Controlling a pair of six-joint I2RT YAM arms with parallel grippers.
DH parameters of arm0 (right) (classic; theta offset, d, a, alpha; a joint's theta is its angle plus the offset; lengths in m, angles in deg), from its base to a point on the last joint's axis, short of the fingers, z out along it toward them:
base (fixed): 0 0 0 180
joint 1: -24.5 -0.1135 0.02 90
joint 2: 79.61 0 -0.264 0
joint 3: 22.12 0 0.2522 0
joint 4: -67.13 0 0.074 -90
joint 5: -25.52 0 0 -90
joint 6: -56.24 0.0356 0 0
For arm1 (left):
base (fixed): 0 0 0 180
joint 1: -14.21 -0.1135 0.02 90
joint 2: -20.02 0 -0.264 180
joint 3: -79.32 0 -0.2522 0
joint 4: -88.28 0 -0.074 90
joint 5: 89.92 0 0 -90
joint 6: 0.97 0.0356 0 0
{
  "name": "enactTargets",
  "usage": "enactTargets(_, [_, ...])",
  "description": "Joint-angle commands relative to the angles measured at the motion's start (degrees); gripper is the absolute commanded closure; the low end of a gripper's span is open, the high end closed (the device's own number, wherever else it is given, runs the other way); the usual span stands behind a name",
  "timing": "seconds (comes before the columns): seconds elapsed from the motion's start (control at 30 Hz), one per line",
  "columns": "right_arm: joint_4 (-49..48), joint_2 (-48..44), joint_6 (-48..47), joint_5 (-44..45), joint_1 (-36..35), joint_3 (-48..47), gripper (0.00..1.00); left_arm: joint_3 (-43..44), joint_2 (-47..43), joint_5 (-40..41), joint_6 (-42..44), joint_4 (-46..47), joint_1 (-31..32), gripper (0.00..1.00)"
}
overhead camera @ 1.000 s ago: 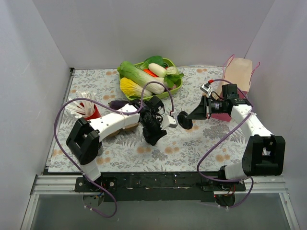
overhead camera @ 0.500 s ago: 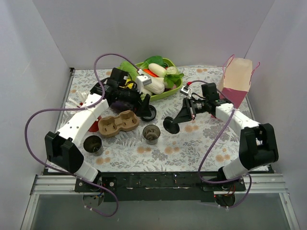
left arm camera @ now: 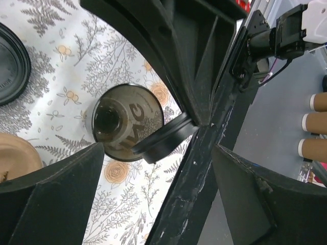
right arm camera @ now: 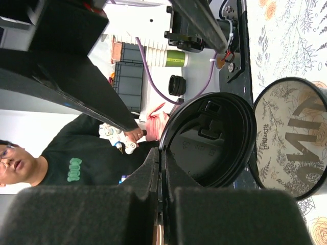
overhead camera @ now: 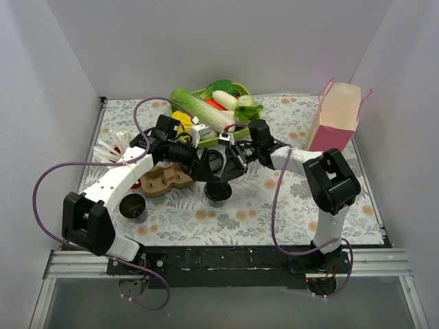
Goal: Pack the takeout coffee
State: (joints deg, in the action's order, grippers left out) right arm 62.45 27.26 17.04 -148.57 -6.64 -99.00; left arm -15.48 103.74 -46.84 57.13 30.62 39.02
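Right fingers (right arm camera: 127, 209) clamped on the black lid (right arm camera: 209, 140); left fingers (left arm camera: 51, 194) spread wide, empty.
Pinched the lid by its rim, tilted on edge, overlapping the rim of the takeout coffee (left arm camera: 127, 122) just at its 12 o'clock. Hovered the parted left fingers above that same cup. Stood upright and unlidded near the middle of the desk (overhead camera: 309, 205), with the cardboard carrier (overhead camera: 164, 179) at its 9 o'clock and a second open cup (overhead camera: 132, 205) farther off at 8 o'clock.
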Motion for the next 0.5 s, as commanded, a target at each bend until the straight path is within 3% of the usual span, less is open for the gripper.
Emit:
enactTargets(0.0, [-8.02,1.76,5.53,-4.24,0.02,-4.73,0.99,-3.84,-5.59,-1.25,0.44,3.73,-0.38,0.13])
enactTargets(0.47, [-9.86,5.81,6.41,-3.09,0.20,-4.83,0.99,-9.92,-2.87,-0.80,3.07,13.22,-0.47,0.12])
